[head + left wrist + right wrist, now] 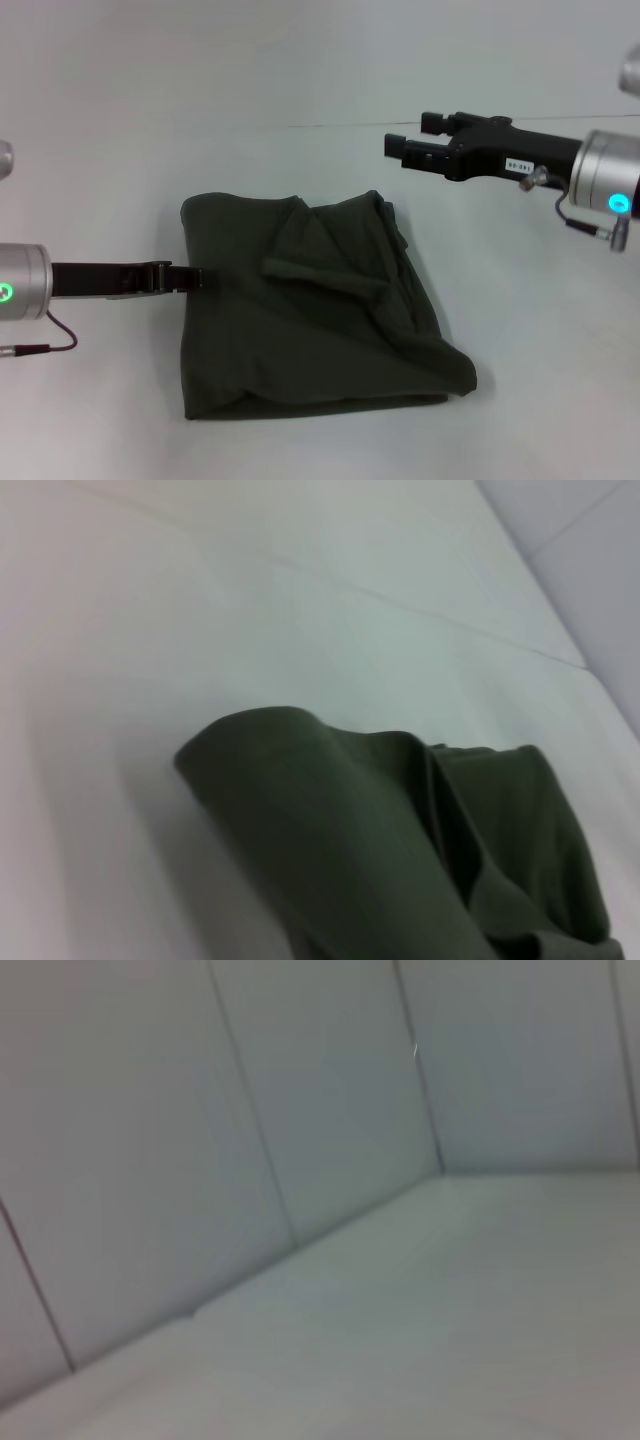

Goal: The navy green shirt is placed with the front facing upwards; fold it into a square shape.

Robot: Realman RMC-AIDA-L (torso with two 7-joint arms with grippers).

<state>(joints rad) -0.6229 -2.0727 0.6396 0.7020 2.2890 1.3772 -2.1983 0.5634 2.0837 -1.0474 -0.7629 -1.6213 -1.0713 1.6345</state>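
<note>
The navy green shirt lies folded into a rough, rumpled square in the middle of the white table, with only plain green cloth showing; the print and collar are hidden. A loose flap lies across its top. My left gripper is low at the shirt's left edge, touching the cloth. The left wrist view shows the shirt's folded corner close by. My right gripper is open and empty, held up in the air beyond the shirt's far right corner.
The white table runs all around the shirt. A thin seam line crosses it at the back. The right wrist view shows only pale wall panels and table surface.
</note>
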